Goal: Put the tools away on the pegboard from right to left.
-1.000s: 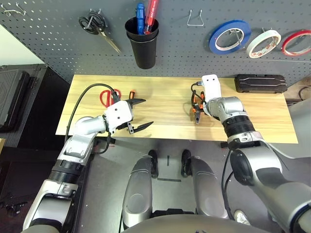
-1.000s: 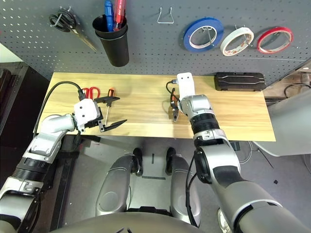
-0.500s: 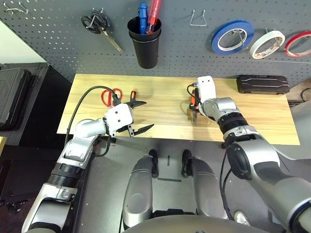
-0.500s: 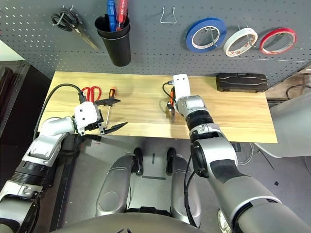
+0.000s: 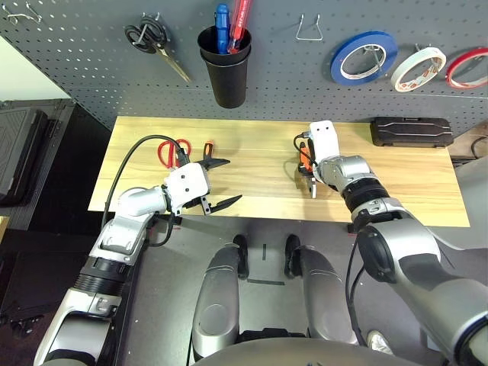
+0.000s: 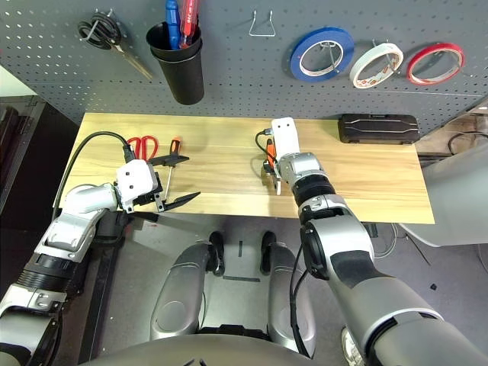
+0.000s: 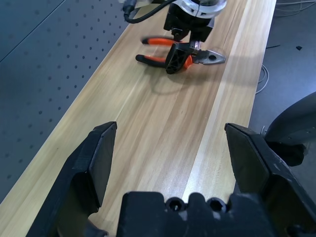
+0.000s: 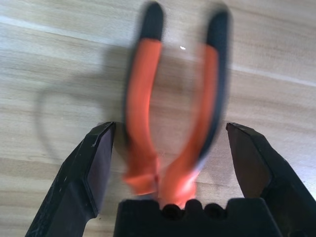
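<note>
The orange-and-black pliers [image 8: 140, 98] lie on the wooden table [image 5: 396, 179] right of centre. My right gripper [image 5: 309, 169] stands open over them, one finger on each side of the handles. Near the table's left front, my left gripper [image 5: 217, 183] hangs open and holds nothing. Just behind it lie the red-handled scissors [image 5: 172, 150] and the slim screwdriver [image 5: 207, 147]. On the pegboard [image 5: 91, 46] the cream-white tape roll [image 5: 414, 67] hangs at the upper right.
A blue tape roll [image 5: 361, 57] and a red one [image 5: 465, 67] flank the white roll. A bare wire hook [image 5: 308, 29], a black cup [image 5: 223, 69] with pens and black-handled scissors [image 5: 156, 46] hang further left. A black case [image 5: 409, 131] lies at the table's back right.
My right arm has drawn in a little to the left over the pliers, with its fingers still open. The left arm has hardly moved. The head view has shifted slightly.
</note>
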